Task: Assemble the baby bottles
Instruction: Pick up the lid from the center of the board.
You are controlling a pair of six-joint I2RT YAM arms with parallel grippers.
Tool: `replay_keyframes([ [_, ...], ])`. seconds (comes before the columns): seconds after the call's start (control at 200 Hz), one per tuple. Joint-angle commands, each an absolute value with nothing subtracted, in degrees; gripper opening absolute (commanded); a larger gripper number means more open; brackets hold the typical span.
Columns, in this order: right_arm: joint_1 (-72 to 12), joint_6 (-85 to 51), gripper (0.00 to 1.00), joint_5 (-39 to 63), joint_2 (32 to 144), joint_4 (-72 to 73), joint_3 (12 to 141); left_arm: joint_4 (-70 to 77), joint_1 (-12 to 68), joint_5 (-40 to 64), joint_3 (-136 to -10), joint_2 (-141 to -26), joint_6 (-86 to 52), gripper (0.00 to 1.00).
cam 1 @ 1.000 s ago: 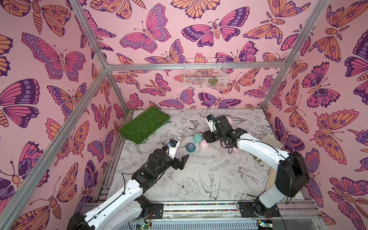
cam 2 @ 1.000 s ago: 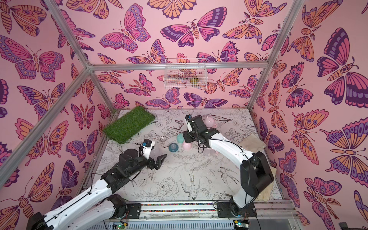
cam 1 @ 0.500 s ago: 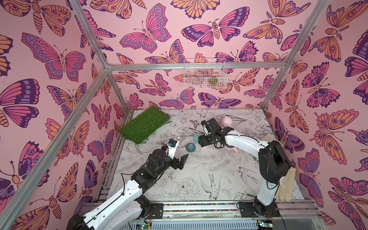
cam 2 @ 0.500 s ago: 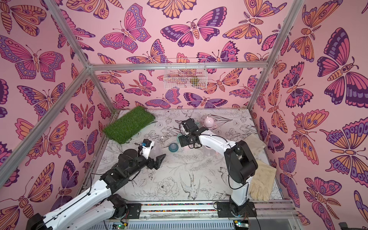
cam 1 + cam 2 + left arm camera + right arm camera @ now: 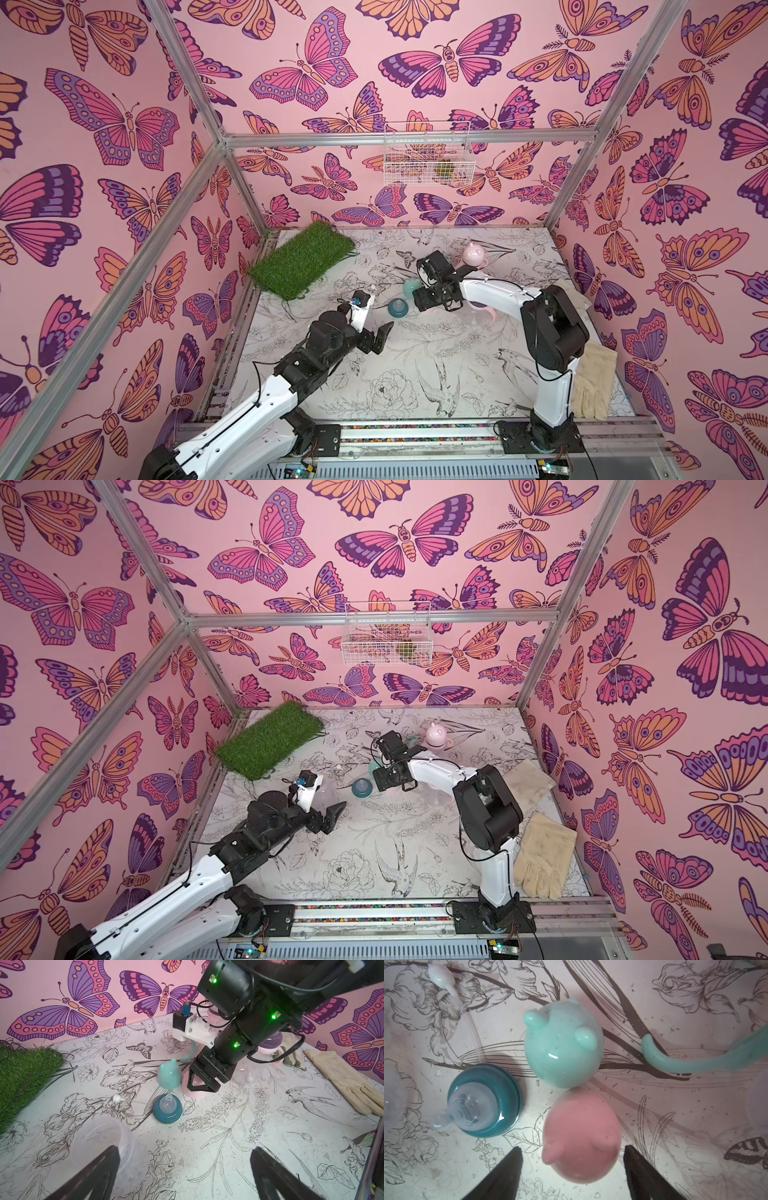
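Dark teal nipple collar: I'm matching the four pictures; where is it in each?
Top view: dark teal nipple collar mid-table, just in front of the mint eared cap.
Top view: same spot.
Left wrist: in front of that cap.
Right wrist: beside that cap.
Shared landmark: the mint eared cap.

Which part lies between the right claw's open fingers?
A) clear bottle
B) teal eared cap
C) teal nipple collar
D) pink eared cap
D: the right wrist view shows the pink eared cap between the tips of the right claw, the teal eared cap beyond.
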State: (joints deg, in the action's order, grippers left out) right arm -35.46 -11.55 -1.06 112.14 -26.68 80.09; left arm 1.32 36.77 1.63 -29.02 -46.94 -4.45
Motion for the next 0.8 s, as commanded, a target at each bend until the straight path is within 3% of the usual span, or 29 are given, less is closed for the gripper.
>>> replay_keyframes([
  [0.0,-35.8,-10.4,0.79,-1.7,113.8,-25.8,80.9,0.9,36.8,1.0,-29.7,-47.1,-3.5,1.0],
  [0.235,-35.8,-9.6,0.78,-1.1,115.0,-25.1,80.9,0.9,36.8,1.0,-29.6,-47.0,-3.4,1.0],
  [0.546,-35.7,-9.0,0.62,-1.9,113.6,-23.6,79.4,0.9,36.8,1.0,-29.6,-47.2,-3.4,1.0],
  [0.796,-35.7,-8.2,0.58,-2.4,109.8,-26.2,79.5,0.9,36.8,1.3,-29.9,-47.7,-3.4,1.0],
])
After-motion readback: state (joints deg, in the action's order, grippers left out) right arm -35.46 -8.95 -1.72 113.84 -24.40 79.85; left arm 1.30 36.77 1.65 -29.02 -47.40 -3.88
